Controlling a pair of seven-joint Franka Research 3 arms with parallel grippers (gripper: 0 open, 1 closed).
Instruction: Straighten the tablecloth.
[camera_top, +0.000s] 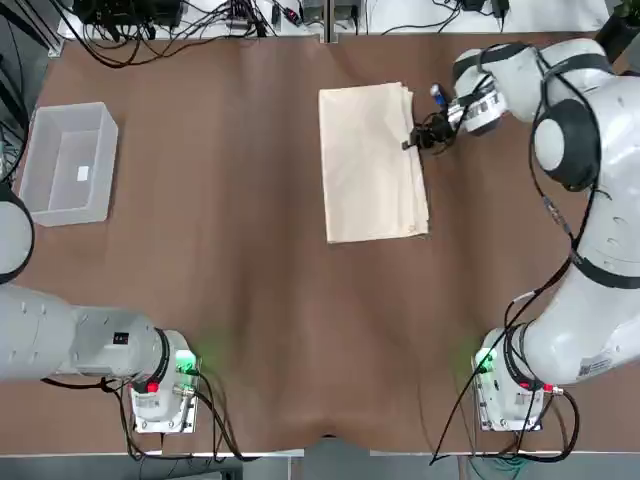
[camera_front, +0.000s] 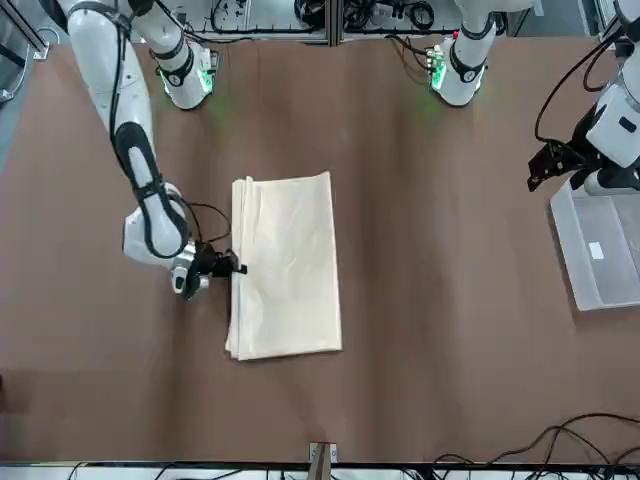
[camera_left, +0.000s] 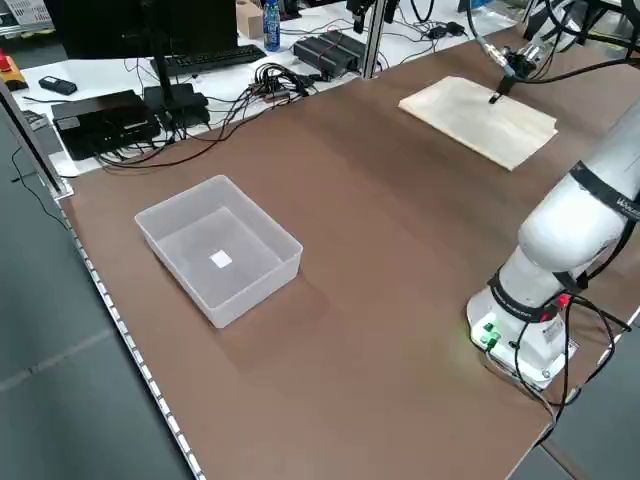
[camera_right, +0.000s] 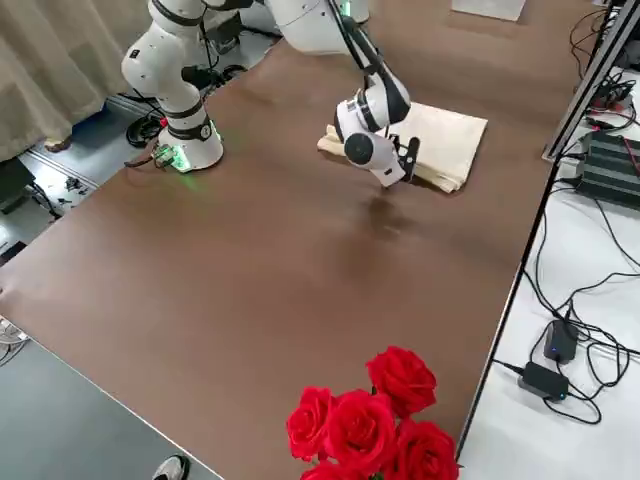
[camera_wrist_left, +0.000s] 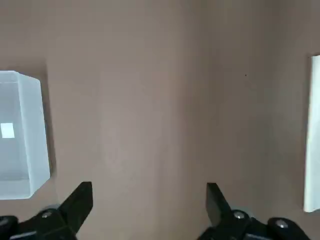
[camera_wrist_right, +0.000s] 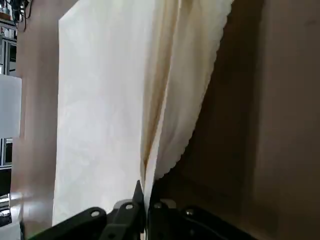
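Brown table covering (camera_top: 230, 260) stretched smooth over the whole table, faintly rippled near the arm bases at the near edge. Folded cream tablecloth (camera_top: 372, 162) lying as a tall rectangle right of centre toward the far side, loose layered edges along its right flank, scalloped where seen up close (camera_wrist_right: 165, 100). Right gripper (camera_top: 411, 140) reaching in low from the right, fingers pressed together and pinching the layered edge of the tablecloth about halfway along that side; same pinch seen from across the table (camera_front: 236, 268) and from the wrist (camera_wrist_right: 143, 192). Left gripper (camera_wrist_left: 149, 197) parked high over the left of the table near the clear plastic bin (camera_top: 68, 162), fingers spread wide, holding nothing. Bin standing on the left side, well apart from the cloth, a small white label on its floor (camera_left: 221, 259). Beyond the far edge: white bench strewn with black cables and power boxes (camera_left: 250, 75), a blue bottle (camera_left: 272, 22); beige curtain (camera_right: 50, 60) beyond the near edge. Bunch of red roses (camera_right: 375, 420) showing beyond the table's right edge.
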